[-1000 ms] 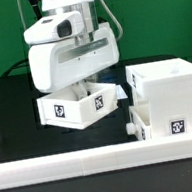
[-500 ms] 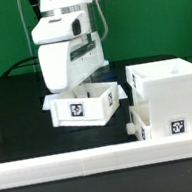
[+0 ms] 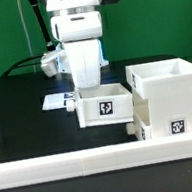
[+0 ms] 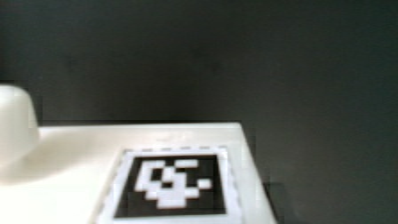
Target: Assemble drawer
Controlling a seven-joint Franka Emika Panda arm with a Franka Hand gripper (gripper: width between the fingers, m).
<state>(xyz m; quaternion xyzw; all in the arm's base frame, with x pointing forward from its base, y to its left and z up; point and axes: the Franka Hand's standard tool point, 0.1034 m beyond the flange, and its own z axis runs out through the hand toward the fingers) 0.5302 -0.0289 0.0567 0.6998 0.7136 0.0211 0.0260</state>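
Small white tray [image 3: 106, 106] at frame center in the exterior view, tag facing camera, its right side touching or just beside the tall drawer shell [image 3: 170, 94] at center-right. Shell open on top, tag on its lower front; a second tray-like part [image 3: 141, 123] pokes out at its lower left. Pincer [image 3: 88, 85] comes down from the top center into the tray's back edge; fingertips hidden behind the tray wall, looks closed on the tray but cannot tell for sure. Marker board [image 3: 56, 101] lies flat on the black table [image 3: 21, 117] left of the tray, behind. White border rail [image 3: 95, 162] runs across the bottom. Wrist view: blurred, white tagged surface [image 4: 175, 180] close up, dark table beyond.
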